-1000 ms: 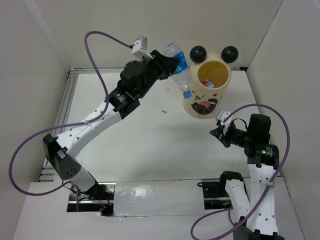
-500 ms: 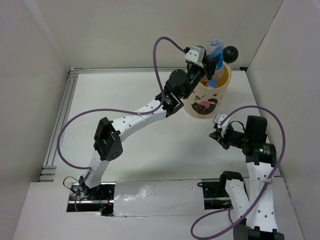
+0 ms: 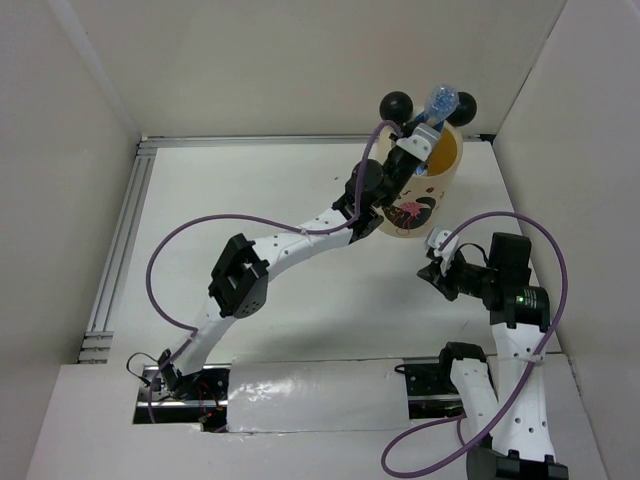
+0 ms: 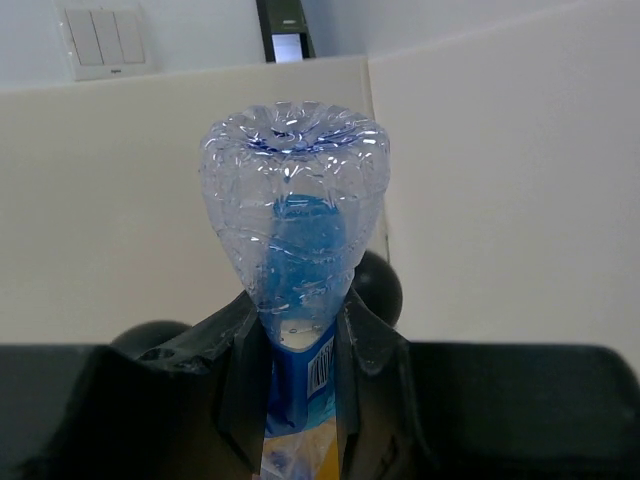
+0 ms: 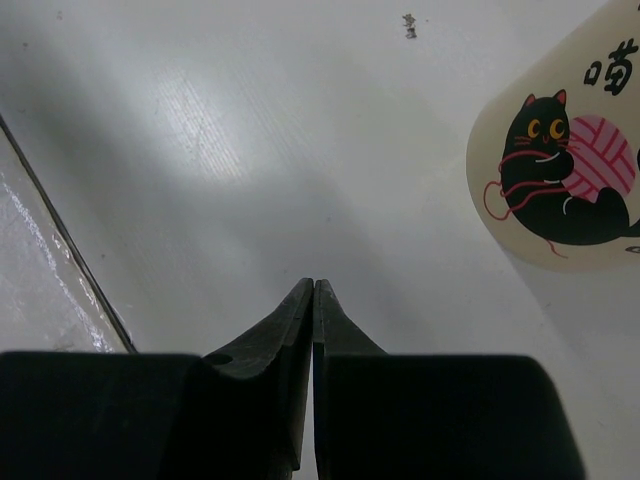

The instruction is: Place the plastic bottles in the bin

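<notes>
One clear bottle (image 4: 295, 210) clamped in your left gripper (image 4: 297, 335), base above fingers, bin (image 3: 425, 220) mouth just below. Release off-centre: bottle may hit rim, tip outside. Right gripper (image 5: 313, 300) fingers together, bin wall beside it.

Light: bright, even, diffuse, from above; white walls (image 3: 300, 70) and table (image 3: 250, 190) bounce it. Shadows: soft, faint, beside the arms (image 3: 290, 238). Glare: sheen on the silvery strip (image 3: 310, 395); pale patch on the table in the right wrist view. Focus: top view sharp; clear bottle (image 4: 295, 200) crisp, speckled with highlights; wrist-view fingers (image 5: 280, 340) dark, slightly soft.
</notes>
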Controlling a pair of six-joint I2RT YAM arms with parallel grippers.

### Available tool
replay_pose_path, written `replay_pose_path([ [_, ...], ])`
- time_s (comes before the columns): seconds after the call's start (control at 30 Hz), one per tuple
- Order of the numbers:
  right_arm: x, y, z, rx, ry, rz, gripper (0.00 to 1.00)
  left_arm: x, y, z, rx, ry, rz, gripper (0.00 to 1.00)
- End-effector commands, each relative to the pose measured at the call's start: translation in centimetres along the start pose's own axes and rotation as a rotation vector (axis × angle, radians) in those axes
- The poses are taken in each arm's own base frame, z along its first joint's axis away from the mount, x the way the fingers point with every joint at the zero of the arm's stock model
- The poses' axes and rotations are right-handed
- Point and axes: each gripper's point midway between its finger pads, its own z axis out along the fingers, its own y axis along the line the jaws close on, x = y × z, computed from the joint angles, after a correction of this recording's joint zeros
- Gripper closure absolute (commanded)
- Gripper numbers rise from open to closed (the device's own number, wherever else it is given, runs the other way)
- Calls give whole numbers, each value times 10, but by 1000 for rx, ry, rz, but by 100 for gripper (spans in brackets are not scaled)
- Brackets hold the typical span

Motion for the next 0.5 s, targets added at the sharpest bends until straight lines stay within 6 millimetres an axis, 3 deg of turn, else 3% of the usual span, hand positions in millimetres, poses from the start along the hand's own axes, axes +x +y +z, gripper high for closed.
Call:
replay_pose_path([
  [0.0,-2,-4,0,14,-9,-4,90,-20,6,3,-33,-106,61,69],
  [0.13,-1,-7,1,20,-2,6,90,-1,0,0,-23,-78,68,62],
  [0.17,-1,-6,1,20,-2,15,90,3,-1,-1,-19,-70,71,47],
  [0.23,-1,-6,1,20,-2,15,90,3,-1,-1,-19,-70,71,38],
  [0.27,-1,-6,1,20,-2,15,89,7,-2,-3,-16,-62,64,28],
  [0.4,1,-7,2,20,-2,15,82,-6,-2,-2,0,-82,51,7],
  [0.47,1,-7,2,20,-2,15,77,-24,-6,-2,3,-105,37,2],
])
